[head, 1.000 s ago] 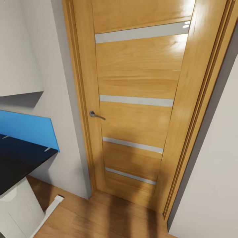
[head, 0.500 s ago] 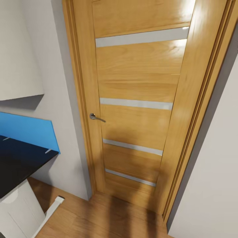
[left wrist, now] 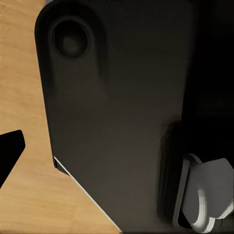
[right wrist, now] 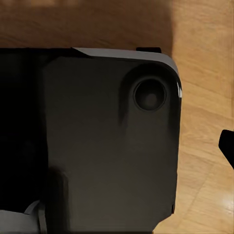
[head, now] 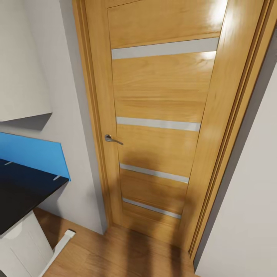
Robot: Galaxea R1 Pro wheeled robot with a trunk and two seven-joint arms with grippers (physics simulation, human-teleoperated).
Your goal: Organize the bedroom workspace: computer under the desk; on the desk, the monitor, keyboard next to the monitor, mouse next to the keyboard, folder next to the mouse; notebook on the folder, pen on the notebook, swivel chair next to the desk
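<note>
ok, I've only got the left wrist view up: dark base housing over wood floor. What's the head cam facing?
Observer: A wooden door with grey horizontal strips, straight ahead. It looks shut.
Operator: Desk anywhere?
Observer: Yes, a corner of the desk shows low on the robot's left, with its black top and blue back panel. A strip of wall separates it from the door.
Operator: Which side is the handle on?
Observer: The metal lever handle is on the door edge nearest the desk.
</note>
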